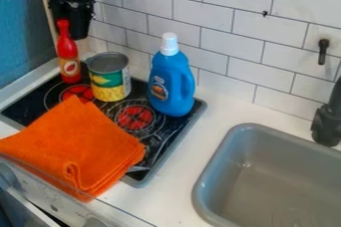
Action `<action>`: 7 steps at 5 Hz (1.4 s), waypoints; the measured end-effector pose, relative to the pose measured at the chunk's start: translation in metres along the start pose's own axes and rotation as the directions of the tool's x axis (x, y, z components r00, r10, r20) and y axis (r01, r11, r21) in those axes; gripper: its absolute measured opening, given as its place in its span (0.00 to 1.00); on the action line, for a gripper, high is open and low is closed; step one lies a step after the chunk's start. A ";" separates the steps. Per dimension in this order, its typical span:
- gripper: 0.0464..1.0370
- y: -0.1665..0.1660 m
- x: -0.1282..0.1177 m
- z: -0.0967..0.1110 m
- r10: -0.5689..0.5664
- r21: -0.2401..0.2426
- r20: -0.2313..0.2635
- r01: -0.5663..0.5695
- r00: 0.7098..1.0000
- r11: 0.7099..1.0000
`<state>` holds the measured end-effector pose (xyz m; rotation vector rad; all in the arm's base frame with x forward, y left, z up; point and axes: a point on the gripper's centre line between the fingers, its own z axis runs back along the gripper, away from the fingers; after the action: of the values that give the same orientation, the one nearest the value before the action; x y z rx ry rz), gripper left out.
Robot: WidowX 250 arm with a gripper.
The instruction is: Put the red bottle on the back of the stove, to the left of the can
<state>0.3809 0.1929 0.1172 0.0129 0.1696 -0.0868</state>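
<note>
Your black gripper (80, 29) hangs at the back of the stove (144, 176), wide or narrow you can't tell; just below it, the red bottle (69, 56), upright, likely light, smooth and slightly squeezable, best taken round its body under the neck. Beside that, sinkward of your gripper, the tin can (110, 77): stiff, slick-sided, heavier if full, so grip squarely across the label; contents likely corn by its picture, seal unclear. Farther sinkward, the capped blue jug (172, 84), fill hidden; cameraward of your gripper, the soft folded orange cloth (83, 144).
</note>
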 end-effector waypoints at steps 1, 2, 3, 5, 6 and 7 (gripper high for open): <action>0.94 0.000 0.003 0.001 0.016 0.030 0.004 -0.016 1.000 0.999; 0.97 0.001 -0.003 0.012 0.028 0.064 0.023 -0.030 0.999 0.998; 0.96 0.001 -0.012 0.023 0.034 0.098 0.041 -0.037 0.999 0.994; 0.96 -0.014 -0.036 0.041 0.000 0.094 0.097 -0.010 0.995 0.996; 0.96 -0.025 -0.067 0.037 -0.013 0.047 0.104 0.008 0.995 0.999; 0.96 -0.038 -0.104 0.026 -0.044 0.037 0.055 0.042 0.997 0.998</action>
<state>0.2793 0.1635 0.1599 0.0428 0.1121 -0.1331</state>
